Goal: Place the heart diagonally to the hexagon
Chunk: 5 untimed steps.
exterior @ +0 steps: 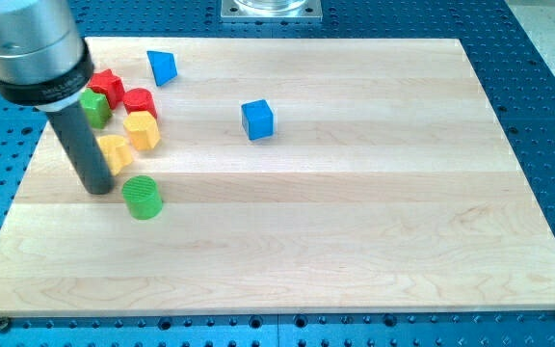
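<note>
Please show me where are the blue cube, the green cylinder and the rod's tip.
blue cube (257, 120), camera view, front face.
green cylinder (144, 198), camera view, ribbed side.
my tip (98, 189), camera view, rod's lower end, left of the green cylinder.

My tip (97, 189) is resting on the board (355, 212), touching the yellow heart (116, 151), left of the green cylinder (144, 198). The yellow hexagon (143, 129) is sitting just above-right of the heart.

Readable text: none — no words, numbers, brands or signs can be made out anywhere in the frame.
Blocks: plain coloured faces, no lettering.
Tabletop (355, 193): bare wood grain only, unmarked.
Dark rod with its silver collar, upper left of the frame: no label legible — surface plain.
</note>
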Each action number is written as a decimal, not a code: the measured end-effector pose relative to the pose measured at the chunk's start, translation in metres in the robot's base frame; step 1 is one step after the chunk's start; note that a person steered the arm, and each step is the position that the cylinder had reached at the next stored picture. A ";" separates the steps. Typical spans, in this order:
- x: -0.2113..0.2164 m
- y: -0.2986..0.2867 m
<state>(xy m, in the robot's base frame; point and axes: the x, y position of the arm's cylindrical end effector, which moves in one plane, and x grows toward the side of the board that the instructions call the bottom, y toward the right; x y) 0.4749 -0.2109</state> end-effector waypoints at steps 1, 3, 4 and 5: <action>-0.030 0.043; -0.055 0.010; -0.078 0.028; -0.098 -0.004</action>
<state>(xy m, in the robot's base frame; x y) 0.3768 -0.2145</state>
